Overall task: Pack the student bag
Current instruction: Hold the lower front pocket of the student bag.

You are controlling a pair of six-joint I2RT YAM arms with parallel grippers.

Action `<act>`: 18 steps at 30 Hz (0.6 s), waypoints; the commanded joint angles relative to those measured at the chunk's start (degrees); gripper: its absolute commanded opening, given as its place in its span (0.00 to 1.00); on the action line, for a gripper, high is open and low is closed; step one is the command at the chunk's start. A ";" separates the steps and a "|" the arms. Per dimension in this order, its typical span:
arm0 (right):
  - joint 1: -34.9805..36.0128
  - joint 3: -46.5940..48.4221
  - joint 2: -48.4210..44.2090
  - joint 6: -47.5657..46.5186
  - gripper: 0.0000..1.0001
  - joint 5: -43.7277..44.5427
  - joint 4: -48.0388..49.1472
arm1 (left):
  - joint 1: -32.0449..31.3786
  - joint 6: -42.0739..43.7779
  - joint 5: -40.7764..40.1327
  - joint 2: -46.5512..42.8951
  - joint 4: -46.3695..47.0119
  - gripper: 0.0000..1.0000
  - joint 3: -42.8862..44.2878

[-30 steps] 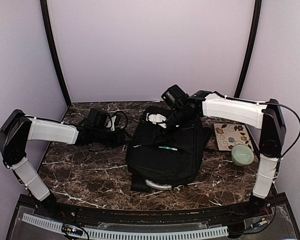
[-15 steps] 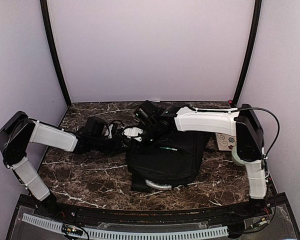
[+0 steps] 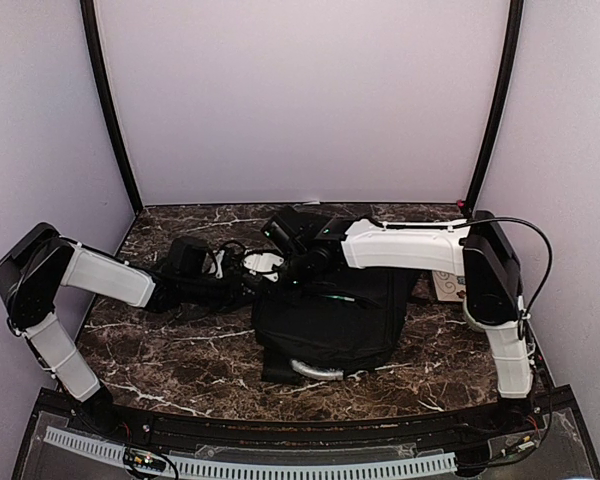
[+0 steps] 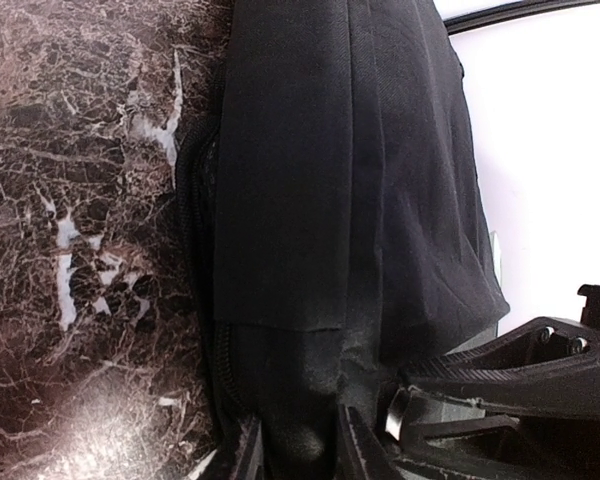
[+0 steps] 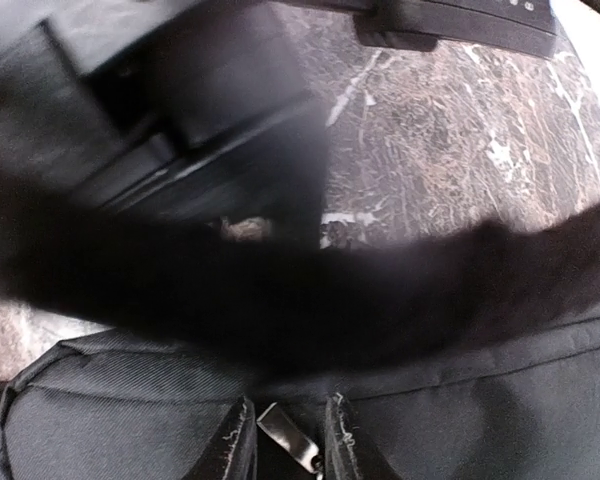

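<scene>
While the student bag lies on the counter, L jaws clench its black fabric. R jaws are open around its metal zip pull; contents hidden.

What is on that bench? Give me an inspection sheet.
Surface: dark marble tabletop.
Job's things: student bag lying flat at centre, green pen on top.
Clutter: patterned card, mostly hidden behind the right arm.
Grippers: left gripper shut on the bag's fabric; right gripper open around a zipper pull.
Cables: black cable looping off the right arm.
Surroundings: pale walls, black corner poles.
</scene>
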 commanded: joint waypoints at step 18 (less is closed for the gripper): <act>-0.44 -8.24 -8.77 10.23 0.00 5.55 6.57 | 0.19 -1.83 0.69 1.82 4.03 0.37 -0.21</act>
